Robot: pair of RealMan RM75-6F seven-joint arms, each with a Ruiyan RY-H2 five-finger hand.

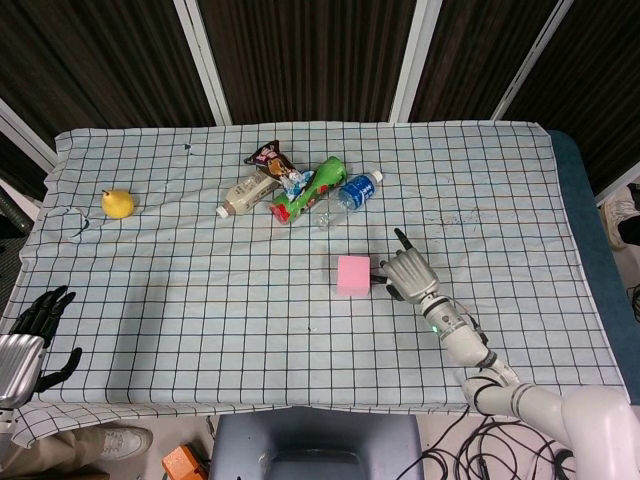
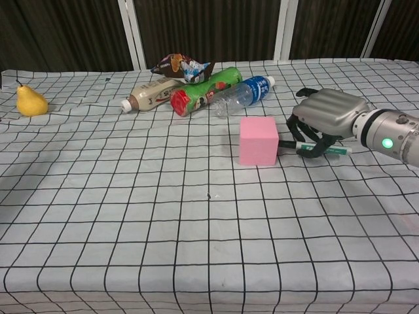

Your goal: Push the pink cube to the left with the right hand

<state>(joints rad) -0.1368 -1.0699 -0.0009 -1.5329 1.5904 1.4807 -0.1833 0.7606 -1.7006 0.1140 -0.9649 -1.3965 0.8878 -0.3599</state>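
Note:
The pink cube (image 1: 353,274) (image 2: 257,140) sits on the checked cloth right of the table's middle. My right hand (image 1: 408,273) (image 2: 327,112) is just to its right, palm down, fingers curled around a green and white marker (image 2: 324,150). The marker's dark tip touches the cube's right face. My left hand (image 1: 25,340) hangs off the table's near left corner, fingers spread and holding nothing; the chest view does not show it.
Behind the cube lie a water bottle (image 2: 243,94), a green can (image 2: 206,90), a milk-tea bottle (image 2: 149,95) and a snack bag (image 2: 180,67). A yellow pear (image 2: 31,101) sits far left. Checked cloth (image 2: 131,216) stretches left of the cube.

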